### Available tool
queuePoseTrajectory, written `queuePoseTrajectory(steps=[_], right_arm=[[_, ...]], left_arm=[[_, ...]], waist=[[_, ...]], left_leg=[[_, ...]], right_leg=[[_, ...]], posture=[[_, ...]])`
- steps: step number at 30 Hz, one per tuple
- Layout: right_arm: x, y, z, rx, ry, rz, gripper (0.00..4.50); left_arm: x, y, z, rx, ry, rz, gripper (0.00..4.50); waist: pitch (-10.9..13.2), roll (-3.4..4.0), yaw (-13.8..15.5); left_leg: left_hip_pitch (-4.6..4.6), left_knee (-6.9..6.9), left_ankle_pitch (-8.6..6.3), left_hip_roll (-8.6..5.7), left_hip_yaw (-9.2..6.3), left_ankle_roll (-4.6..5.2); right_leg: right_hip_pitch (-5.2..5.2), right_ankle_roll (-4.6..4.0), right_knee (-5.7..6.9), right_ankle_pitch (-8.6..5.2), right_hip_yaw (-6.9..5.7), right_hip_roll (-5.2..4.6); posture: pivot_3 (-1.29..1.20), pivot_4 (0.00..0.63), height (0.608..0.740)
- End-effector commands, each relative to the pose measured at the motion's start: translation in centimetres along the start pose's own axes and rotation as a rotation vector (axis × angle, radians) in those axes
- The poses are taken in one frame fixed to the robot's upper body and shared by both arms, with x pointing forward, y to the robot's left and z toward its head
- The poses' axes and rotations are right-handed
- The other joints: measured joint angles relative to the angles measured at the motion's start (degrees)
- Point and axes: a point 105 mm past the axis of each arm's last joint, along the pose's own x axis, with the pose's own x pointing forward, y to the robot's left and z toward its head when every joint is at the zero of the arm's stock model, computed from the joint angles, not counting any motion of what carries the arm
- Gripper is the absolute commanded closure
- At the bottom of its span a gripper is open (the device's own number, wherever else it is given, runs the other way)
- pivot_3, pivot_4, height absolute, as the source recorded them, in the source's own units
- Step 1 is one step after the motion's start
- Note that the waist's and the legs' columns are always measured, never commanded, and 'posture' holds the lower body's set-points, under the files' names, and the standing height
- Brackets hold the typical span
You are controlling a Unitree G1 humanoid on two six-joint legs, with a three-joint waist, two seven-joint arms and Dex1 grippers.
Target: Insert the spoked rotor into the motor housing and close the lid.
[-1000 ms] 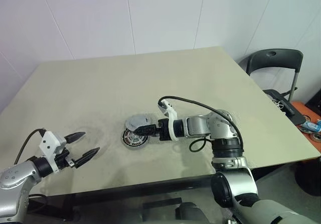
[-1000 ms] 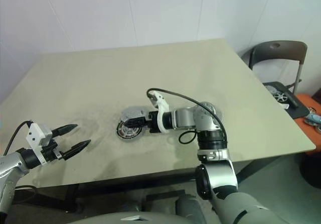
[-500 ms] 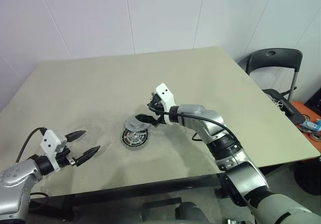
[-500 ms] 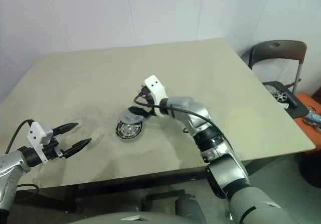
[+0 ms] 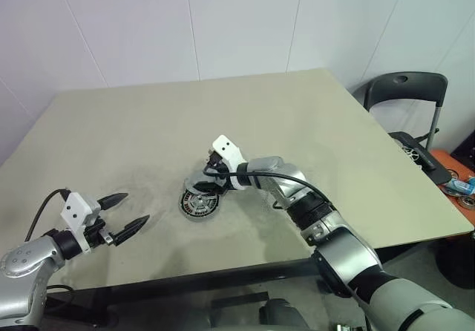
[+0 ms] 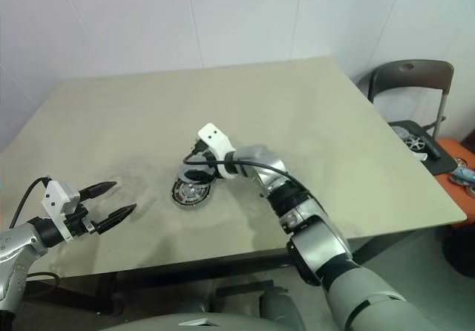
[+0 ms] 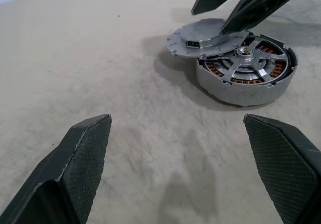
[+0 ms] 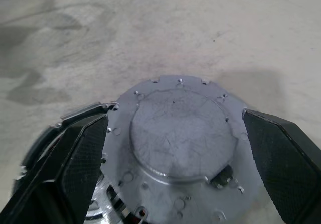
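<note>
The motor housing (image 5: pixel 197 205) lies on the table (image 5: pixel 297 123) with its copper windings showing. The spoked rotor (image 7: pixel 247 58) sits inside it. The grey lid (image 7: pixel 203 38) lies about level, one edge on the housing's rim and the other jutting out above the table. My right gripper (image 5: pixel 210 183) reaches down over the lid, open, with a finger (image 8: pixel 75 169) on each side of the lid (image 8: pixel 180 138); whether they touch it I cannot tell. My left gripper (image 5: pixel 136 207) hovers open and empty to the left of the housing, well apart from it.
A dark chair (image 5: pixel 407 90) stands past the table's right edge, with a black tray of small parts (image 5: pixel 419 153) and an orange box (image 5: pixel 456 182) beside it. The table's near edge runs just below both grippers.
My right arm has swung from lying level at the housing's right to reaching over the lid from the right, its wrist rolled. The lid, the housing and the left gripper have kept still.
</note>
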Motion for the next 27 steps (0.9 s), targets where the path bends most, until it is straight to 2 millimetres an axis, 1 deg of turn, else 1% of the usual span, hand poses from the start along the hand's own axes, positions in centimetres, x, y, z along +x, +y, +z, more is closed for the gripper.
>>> queuePoseTrajectory(steps=[1,6,15,18,20,21,27], right_arm=[[0.1,-0.1,1.9,-0.024,-0.045,-0.005,0.03],[0.4,0.0,1.3,0.042,-0.018,0.014,0.03],[0.7,0.2,0.7,0.076,0.006,0.03,0.03],[0.7,0.4,1.1,0.083,-0.015,0.046,0.59],[0.6,0.5,1.5,0.063,-0.032,0.053,1.23],[0.6,0.4,1.5,0.058,-0.035,0.052,1.34],[0.2,0.6,2.5,0.036,-0.088,0.077,1.34]], left_arm=[[0.1,0.2,1.0,0.041,-0.027,0.004,0.0],[0.0,0.5,0.9,0.046,-0.023,0.009,0.0],[0.0,0.6,0.7,0.052,-0.025,0.018,0.0],[0.0,0.6,0.8,0.054,-0.026,0.021,0.0],[0.1,0.6,0.9,0.055,-0.028,0.022,0.0],[0.1,0.6,0.9,0.056,-0.029,0.023,0.0],[0.3,0.5,1.3,0.057,-0.037,0.02,0.0]], waist=[[0.0,0.0,0.02],[0.0,0.0,0.06],[0.0,0.0,-0.03],[0.0,0.0,-0.01],[0.0,0.0,-0.01],[0.0,0.0,-0.01],[0.0,0.0,-0.03]], left_leg=[[0.0,0.0,0.0,0.0,0.0,0.0],[0.01,0.01,0.0,-0.01,0.0,0.0],[0.02,0.01,0.0,-0.01,0.0,0.0],[0.02,0.02,0.0,-0.02,0.0,0.0],[0.01,0.02,0.0,-0.02,0.0,0.0],[0.01,0.01,0.0,-0.02,0.0,0.0],[0.0,0.01,0.0,-0.01,0.0,0.0]], right_leg=[[0.0,0.0,0.0,0.0,0.0,0.0],[0.01,0.0,0.01,0.0,0.0,0.0],[0.0,0.0,0.03,0.0,0.01,0.0],[0.01,0.0,0.03,0.0,0.01,-0.01],[0.0,0.0,0.03,0.0,0.01,-0.01],[0.0,0.0,0.03,0.0,0.01,-0.01],[-0.01,0.0,0.04,0.0,0.01,-0.01]], posture=[[0.0,0.0,0.74],[0.0,0.0,0.74],[0.0,0.0,0.74],[0.0,0.0,0.74],[0.0,0.0,0.74],[0.0,0.0,0.74],[0.0,0.0,0.74]])
